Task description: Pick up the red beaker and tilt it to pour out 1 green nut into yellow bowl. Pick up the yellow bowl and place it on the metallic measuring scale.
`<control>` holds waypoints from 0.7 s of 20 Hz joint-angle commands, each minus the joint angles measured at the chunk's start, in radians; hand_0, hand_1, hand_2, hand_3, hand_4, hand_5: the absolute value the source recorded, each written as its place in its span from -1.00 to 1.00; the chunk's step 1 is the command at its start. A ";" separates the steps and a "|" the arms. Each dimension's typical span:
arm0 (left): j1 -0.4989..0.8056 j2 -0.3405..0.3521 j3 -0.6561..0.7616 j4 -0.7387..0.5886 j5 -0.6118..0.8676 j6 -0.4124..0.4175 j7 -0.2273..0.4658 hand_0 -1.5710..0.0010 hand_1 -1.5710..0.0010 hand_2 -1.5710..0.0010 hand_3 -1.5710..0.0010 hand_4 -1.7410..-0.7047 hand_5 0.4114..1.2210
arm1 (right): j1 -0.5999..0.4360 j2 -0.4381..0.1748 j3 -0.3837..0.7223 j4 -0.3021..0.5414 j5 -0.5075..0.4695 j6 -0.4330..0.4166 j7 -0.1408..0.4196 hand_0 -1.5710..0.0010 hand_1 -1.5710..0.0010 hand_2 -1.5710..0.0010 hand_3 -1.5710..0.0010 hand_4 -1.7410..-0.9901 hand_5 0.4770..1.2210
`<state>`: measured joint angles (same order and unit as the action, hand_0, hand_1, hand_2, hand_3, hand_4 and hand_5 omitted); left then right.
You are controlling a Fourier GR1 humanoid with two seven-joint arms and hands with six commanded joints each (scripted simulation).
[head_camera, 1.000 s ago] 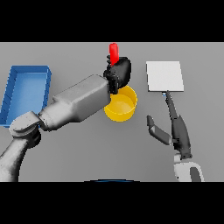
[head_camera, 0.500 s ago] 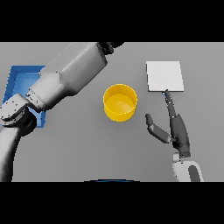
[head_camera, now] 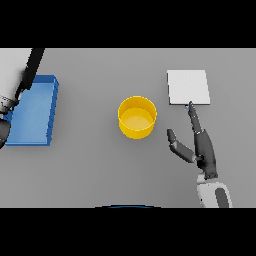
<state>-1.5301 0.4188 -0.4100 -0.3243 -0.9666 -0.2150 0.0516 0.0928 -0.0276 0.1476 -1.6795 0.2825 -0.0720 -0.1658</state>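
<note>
The yellow bowl point(head_camera: 137, 118) stands upright at the middle of the table, and I see only yellow inside it. The metallic measuring scale point(head_camera: 188, 86) is a pale square plate to the bowl's upper right. My right hand point(head_camera: 204, 149) lies open to the right of the bowl, below the scale. Its longest finger points at the scale's near edge and its thumb is spread toward the bowl, touching neither. Only my left arm point(head_camera: 29, 75) shows, at the far left edge above the tray; its hand is outside the picture. The red beaker is nowhere in sight.
A blue tray point(head_camera: 52, 111) lies at the table's left, partly covered by my left arm.
My left arm has swung away from above the bowl to the far left, taking its hand and the red beaker out of sight. The right hand has barely shifted.
</note>
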 commanded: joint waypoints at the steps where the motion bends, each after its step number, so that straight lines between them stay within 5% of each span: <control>1: 0.027 0.029 0.049 0.002 0.043 0.026 0.019 -1.00 -1.00 -1.00 -0.85 -1.00 1.00 | -0.006 0.001 0.000 -0.003 -0.011 0.007 0.001 1.00 1.00 1.00 1.00 0.97 -0.49; 8: 0.298 0.166 0.299 -0.093 0.293 0.188 0.187 -1.00 -1.00 -1.00 -0.83 -1.00 1.00 | -0.008 0.008 0.017 0.006 0.014 0.000 0.020 1.00 1.00 1.00 1.00 0.82 -0.53; 14: 0.571 0.145 0.429 -0.342 0.480 0.263 0.335 -1.00 -1.00 -1.00 -0.88 -1.00 1.00 | -0.009 -0.011 0.026 -0.006 0.063 -0.018 0.033 1.00 1.00 1.00 1.00 0.83 -0.54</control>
<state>-0.9585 0.5632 0.0190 -0.6663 -0.4860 0.0459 0.3842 0.0840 -0.0389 0.1741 -1.6856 0.3454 -0.0903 -0.1335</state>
